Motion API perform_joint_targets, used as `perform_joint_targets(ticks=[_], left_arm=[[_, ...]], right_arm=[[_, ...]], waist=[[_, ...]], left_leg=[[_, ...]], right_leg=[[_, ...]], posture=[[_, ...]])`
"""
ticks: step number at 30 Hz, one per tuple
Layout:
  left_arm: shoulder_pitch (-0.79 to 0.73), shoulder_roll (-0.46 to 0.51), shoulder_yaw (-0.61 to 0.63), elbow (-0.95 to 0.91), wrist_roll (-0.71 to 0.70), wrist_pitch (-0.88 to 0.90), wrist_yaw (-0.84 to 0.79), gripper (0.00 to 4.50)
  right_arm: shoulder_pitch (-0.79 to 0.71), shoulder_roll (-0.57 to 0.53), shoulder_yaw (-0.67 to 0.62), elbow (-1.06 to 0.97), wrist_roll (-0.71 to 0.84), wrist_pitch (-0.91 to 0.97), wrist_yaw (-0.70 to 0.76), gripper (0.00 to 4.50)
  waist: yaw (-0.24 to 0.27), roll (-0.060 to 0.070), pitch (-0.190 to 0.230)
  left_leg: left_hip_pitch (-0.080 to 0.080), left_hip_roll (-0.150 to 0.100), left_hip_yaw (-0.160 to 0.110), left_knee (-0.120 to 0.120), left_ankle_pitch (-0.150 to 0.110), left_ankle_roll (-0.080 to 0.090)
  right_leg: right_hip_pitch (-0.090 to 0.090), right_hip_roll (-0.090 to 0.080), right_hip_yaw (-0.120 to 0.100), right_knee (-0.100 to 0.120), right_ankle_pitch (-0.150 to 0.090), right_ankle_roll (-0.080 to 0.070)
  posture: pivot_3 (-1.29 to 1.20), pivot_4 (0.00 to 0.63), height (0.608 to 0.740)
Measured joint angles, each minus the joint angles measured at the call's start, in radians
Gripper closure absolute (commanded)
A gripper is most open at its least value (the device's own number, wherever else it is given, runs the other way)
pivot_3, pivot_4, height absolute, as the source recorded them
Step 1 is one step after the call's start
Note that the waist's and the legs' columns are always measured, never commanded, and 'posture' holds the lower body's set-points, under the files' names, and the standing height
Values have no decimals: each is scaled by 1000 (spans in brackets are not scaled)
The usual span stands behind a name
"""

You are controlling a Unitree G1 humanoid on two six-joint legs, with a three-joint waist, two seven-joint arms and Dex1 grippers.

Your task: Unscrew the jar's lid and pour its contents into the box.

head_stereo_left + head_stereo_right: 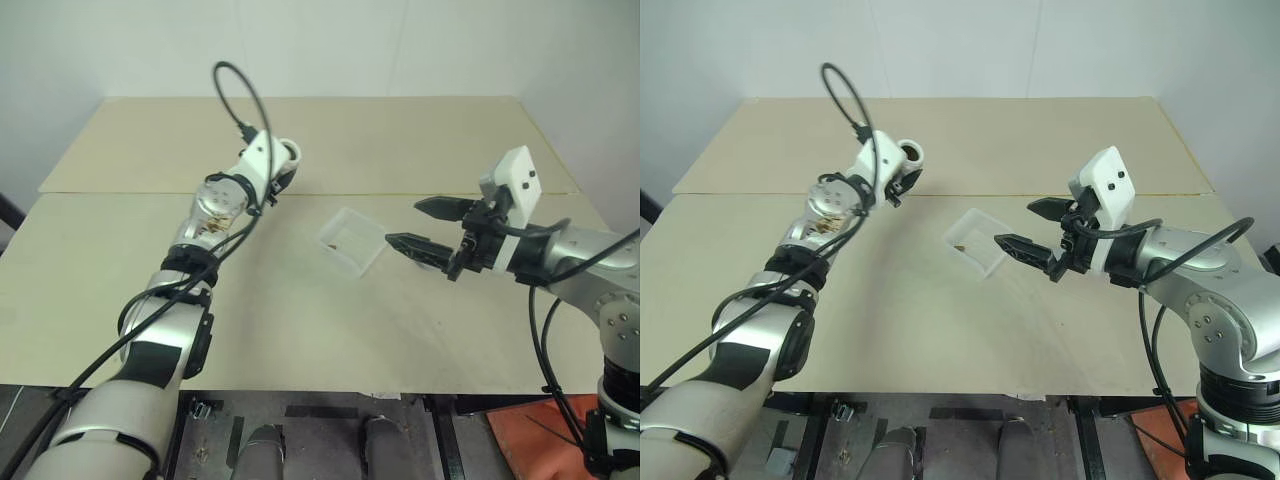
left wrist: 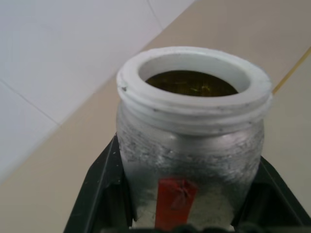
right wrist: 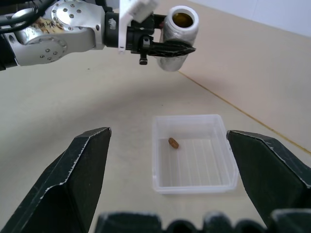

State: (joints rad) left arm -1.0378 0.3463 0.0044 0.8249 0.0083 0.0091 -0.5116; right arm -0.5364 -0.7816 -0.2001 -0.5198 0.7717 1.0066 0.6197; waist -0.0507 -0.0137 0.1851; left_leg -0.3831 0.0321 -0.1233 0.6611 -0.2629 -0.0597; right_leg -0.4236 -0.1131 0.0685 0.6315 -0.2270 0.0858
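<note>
Wide-spread, empty black fingers of the right gripper (image 1: 420, 224) hover beside the clear ribbed plastic box (image 3: 194, 159). Left gripper (image 3: 163, 47) clamps the lidless silvery jar (image 3: 178, 35) raised, well off to the box's left.

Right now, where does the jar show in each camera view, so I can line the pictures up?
Left eye view: the jar sits upper centre-left, held in the left gripper.
Right eye view: upper left, same grip, its open mouth showing.
Left wrist view: close up, centre, lid off, brownish contents inside.
Right wrist view: top centre, above the box.
Shared landmark: the clear box on the table, one brown bit in it.
</note>
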Motion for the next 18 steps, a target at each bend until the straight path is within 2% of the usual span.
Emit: perform_joint_targets(ticks=[3,8,18], left_arm=[[106,-3,51,-148,-67,128,6,2554],[282,-45,61,-306,-116,149,11,2554],[365,-80,69,-379,-134,114,37,2554]], right_arm=[[-1,-7,16,19,-14,-14,14,13],[-2,-8,34,29,-24,-23,24,13],[-23,-7,53,31,-22,-23,30,13]], waist=[[-15,0,0],[-18,0,0],[-17,0,-1]], left_leg=[[3,0,0,0,0,0],[3,0,0,0,0,0],[4,0,0,0,0,0]], right_leg=[[1,0,0,0,0,0],[2,0,1,-1,0,0],[2,0,1,-2,0,0]], posture=[[0,150,740],[0,150,740],[0,150,740]])
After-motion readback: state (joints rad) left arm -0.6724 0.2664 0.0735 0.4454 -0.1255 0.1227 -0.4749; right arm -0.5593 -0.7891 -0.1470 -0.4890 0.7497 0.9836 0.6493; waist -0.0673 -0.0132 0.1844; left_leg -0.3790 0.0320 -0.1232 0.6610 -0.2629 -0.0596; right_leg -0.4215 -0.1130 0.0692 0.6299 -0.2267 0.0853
